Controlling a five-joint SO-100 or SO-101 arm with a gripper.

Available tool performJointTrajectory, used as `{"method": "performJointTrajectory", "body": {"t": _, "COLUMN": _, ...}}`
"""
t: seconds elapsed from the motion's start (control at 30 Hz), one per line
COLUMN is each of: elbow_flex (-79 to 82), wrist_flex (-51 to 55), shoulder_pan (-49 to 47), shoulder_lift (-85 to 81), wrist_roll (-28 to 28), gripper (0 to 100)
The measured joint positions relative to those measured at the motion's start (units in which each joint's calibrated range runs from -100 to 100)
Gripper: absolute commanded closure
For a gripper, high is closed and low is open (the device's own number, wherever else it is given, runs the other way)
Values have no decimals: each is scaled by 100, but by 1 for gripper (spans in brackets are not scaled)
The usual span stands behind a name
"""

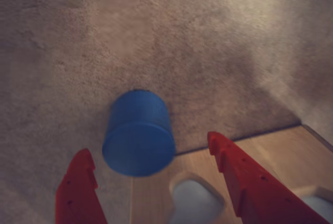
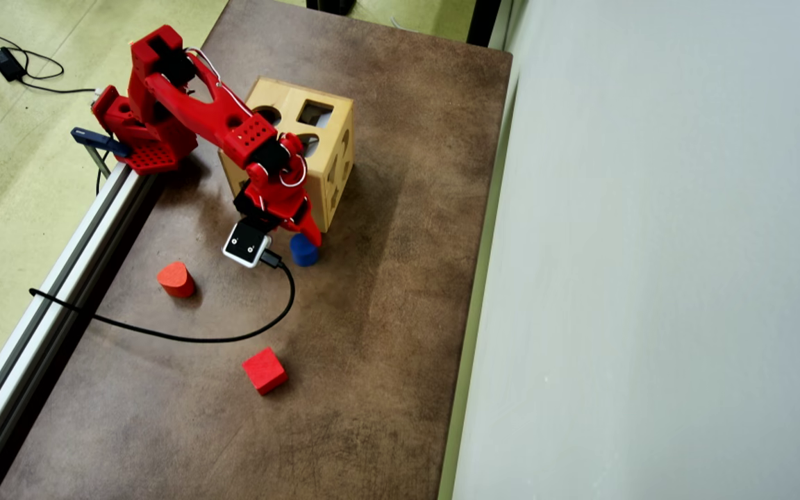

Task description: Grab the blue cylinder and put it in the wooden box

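The blue cylinder (image 2: 303, 250) sits on the brown mat right by the near corner of the wooden box (image 2: 282, 90). In the wrist view the cylinder (image 1: 138, 139) is blurred, with its flat round end towards the camera, and it overlaps the bottom edge of the box's side face (image 1: 270, 151). My red gripper (image 1: 148, 146) is open. Its two fingers stand wide apart on either side of the cylinder, with gaps on both sides. In the overhead view the gripper (image 2: 301, 236) hangs beside the box's corner, just above the cylinder.
An orange-red rounded block (image 2: 176, 279) and a red cube (image 2: 264, 371) lie on the mat nearer the camera's bottom edge. A black cable (image 2: 198, 338) loops from the wrist camera. A metal rail (image 2: 60, 257) runs along the left, and a pale wall (image 2: 650, 278) stands to the right.
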Motion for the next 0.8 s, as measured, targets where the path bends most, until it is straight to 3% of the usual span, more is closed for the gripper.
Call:
{"method": "performJointTrajectory", "body": {"t": 0.47, "elbow_flex": -704, "wrist_flex": 0, "shoulder_pan": 0, "shoulder_lift": 720, "wrist_roll": 0, "gripper": 67}}
{"method": "performJointTrajectory", "body": {"t": 0.6, "elbow_flex": -704, "wrist_flex": 0, "shoulder_pan": 0, "shoulder_lift": 720, "wrist_roll": 0, "gripper": 76}}
{"method": "performJointTrajectory", "body": {"t": 0.8, "elbow_flex": -704, "wrist_flex": 0, "shoulder_pan": 0, "shoulder_lift": 720, "wrist_roll": 0, "gripper": 96}}
